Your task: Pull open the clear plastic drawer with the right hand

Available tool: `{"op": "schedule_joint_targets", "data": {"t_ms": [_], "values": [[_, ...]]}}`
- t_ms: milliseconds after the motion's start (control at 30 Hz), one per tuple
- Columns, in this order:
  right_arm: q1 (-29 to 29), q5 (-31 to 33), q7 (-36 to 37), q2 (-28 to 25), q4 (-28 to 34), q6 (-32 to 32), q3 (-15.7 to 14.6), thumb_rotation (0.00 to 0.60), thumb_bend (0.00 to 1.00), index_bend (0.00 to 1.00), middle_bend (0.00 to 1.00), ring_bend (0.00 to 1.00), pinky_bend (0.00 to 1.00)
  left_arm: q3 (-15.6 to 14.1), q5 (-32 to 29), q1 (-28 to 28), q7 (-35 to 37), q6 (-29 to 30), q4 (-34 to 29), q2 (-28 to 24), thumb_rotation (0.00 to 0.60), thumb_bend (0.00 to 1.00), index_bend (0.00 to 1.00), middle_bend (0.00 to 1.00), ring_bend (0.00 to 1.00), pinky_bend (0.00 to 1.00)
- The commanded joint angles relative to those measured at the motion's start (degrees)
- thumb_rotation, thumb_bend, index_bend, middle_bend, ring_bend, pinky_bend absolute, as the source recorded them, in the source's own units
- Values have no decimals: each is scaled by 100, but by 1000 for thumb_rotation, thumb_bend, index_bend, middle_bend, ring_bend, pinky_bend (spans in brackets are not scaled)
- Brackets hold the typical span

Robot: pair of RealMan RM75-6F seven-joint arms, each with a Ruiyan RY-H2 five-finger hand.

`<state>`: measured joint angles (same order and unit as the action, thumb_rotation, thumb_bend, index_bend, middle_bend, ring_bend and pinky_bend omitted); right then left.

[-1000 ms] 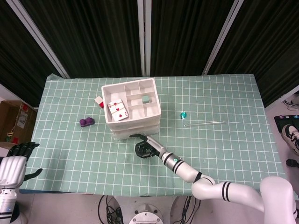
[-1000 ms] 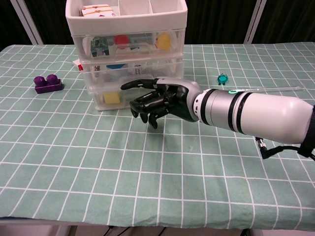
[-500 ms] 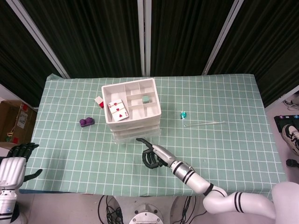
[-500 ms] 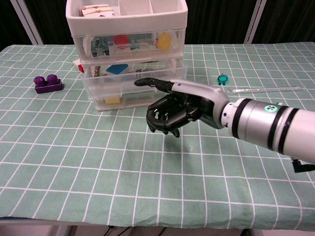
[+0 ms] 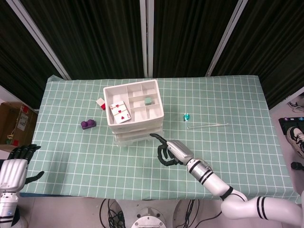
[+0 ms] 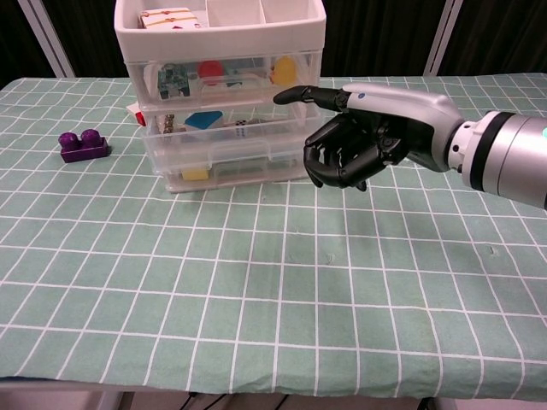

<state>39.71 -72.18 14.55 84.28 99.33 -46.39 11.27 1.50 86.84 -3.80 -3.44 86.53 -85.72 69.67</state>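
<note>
The white drawer unit (image 5: 158,105) (image 6: 316,34) stands at the table's middle, with clear plastic drawers (image 5: 137,136) (image 6: 231,141) stacked under an open top tray. The lower drawer fronts stick out slightly past the tray. My right hand (image 5: 172,151) (image 6: 363,141) hovers in front of the unit's right corner, apart from it. One digit points toward the drawers while the others are curled in on nothing. My left hand (image 5: 17,165) hangs off the table's front left edge, fingers apart and empty; the chest view does not show it.
A purple brick (image 5: 88,124) (image 6: 84,145) lies left of the unit, with a small red-and-white piece (image 5: 100,103) behind it. To the right lie a teal object (image 5: 186,116) (image 6: 387,136) and a clear rod (image 5: 207,126) (image 6: 461,155). Playing cards (image 5: 120,111) sit in the top tray.
My right hand has drawn away from the lower drawer front, moving right and rising. The drawer fronts stick out a little more than a second ago. The left hand has stayed put.
</note>
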Motion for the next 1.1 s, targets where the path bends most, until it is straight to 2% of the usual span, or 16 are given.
{"op": "schedule_joint_targets", "data": {"t_ms": [33, 167, 300, 433, 600, 967, 1100], "values": [[139, 253, -291, 126, -193, 74, 48, 600, 437, 81, 588, 639, 704, 1, -6, -3, -3, -11, -9, -11, 600, 46, 222, 199, 164, 192], [290, 559, -511, 302, -442, 189, 87, 600, 437, 98, 592, 640, 706, -9, -3, -7, -28, -26, -40, -37, 600, 46, 222, 200, 164, 193], [391, 722, -820, 531, -786, 111, 92, 600, 437, 172, 599, 641, 708, -8, -4, 14, -12, 12, -24, -23, 600, 46, 222, 200, 165, 192], [342, 710, -852, 520, -714, 46, 29, 600, 436, 291, 606, 644, 710, -22, -22, 35, 32, 10, -2, -23, 600, 46, 222, 199, 164, 192], [130, 419, -685, 352, -475, -136, -149, 600, 437, 355, 608, 644, 710, -7, -36, 44, 101, 27, 75, 12, 600, 46, 222, 200, 164, 192], [-240, -283, -394, -84, -13, -403, -589, 600, 437, 349, 611, 644, 711, 0, 0, 26, 151, 32, 151, 68, 600, 46, 222, 200, 164, 192], [-255, -507, -374, -291, 107, -437, -633, 600, 413, 205, 607, 644, 711, 2, 18, 26, 144, 52, 140, 53, 600, 46, 222, 200, 164, 192]]}}
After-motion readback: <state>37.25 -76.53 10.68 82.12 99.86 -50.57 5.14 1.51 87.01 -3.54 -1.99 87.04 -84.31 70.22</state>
